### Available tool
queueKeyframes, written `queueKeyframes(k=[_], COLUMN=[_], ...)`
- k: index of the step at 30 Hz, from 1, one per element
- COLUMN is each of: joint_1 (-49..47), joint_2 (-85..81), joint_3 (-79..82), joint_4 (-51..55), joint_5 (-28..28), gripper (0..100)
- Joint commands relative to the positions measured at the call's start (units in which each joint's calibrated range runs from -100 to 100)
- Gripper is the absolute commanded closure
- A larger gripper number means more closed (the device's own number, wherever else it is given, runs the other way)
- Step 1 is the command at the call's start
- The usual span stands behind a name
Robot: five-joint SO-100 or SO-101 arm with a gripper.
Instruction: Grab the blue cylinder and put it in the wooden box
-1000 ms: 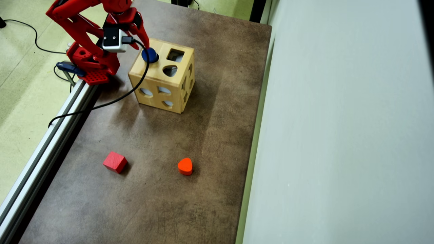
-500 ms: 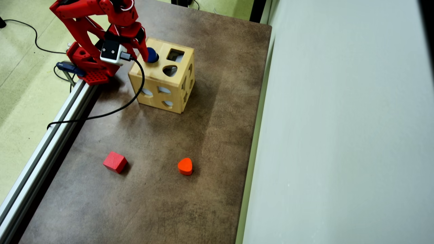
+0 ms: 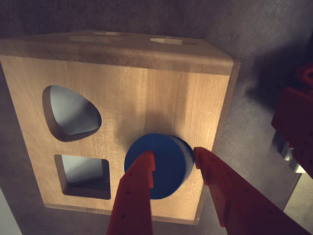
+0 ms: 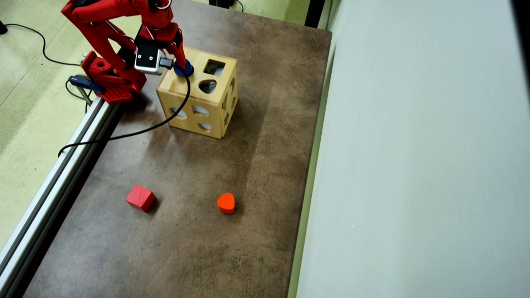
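Observation:
The blue cylinder (image 3: 168, 171) rests in the round hole in the top of the wooden box (image 3: 146, 93), its flat face still above the wood. My red gripper (image 3: 173, 157) hangs right over it, jaws a little apart. One fingertip lies across the blue top face and the other touches its right rim, so neither side is clamped. In the overhead view the gripper (image 4: 182, 65) covers most of the cylinder (image 4: 189, 70) at the far left corner of the box (image 4: 194, 97). A rounded hole and a square hole beside it stay uncovered.
A red cube (image 4: 140, 198) and an orange-red heart-like block (image 4: 226, 203) lie on the brown table nearer the front. An aluminium rail (image 4: 54, 182) runs along the left edge, a pale wall (image 4: 414, 165) along the right. My camera cable (image 4: 136, 131) droops beside the box.
The cylinder has stayed in place on the box top. My gripper has come down slightly over it, now hiding most of it in the overhead view.

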State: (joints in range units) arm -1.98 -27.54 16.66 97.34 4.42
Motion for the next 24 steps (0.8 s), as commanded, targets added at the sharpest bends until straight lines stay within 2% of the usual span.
queueKeyframes(k=[1,15,24], joint_1=[-2.48,-5.75,-4.93], joint_2=[2.96,2.53,-8.34], joint_3=[-0.02,-1.10,-1.10], joint_4=[0.01,0.33,0.41], joint_5=[0.29,0.05,-0.24], gripper=[87,87,87])
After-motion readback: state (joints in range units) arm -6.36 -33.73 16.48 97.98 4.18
